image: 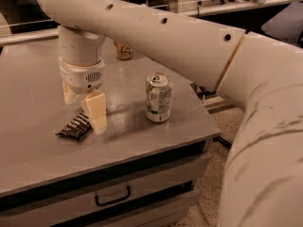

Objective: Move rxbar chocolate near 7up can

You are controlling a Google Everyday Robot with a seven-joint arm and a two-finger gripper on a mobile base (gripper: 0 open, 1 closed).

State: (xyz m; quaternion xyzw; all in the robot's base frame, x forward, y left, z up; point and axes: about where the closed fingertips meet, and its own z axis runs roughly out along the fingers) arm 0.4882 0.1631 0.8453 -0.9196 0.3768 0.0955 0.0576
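The rxbar chocolate [75, 126], a flat dark wrapper with pale lettering, lies on the grey table [142, 141] at the front left. The 7up can [158, 97], white and green with a silver top, stands upright to the right of it, about a can's height away. My gripper [83, 104] hangs from the white wrist just above and behind the bar. Its cream fingers [96, 110] are spread open with the bar between them. The near finger's tip is beside the bar's right end; the far finger is partly hidden behind the wrist.
A gold-brown can [124, 51] stands at the back of the table, partly hidden by my arm. The table's right edge [208, 117] is close to the 7up can. A drawer handle [112, 196] shows below the front edge. Floor lies to the right.
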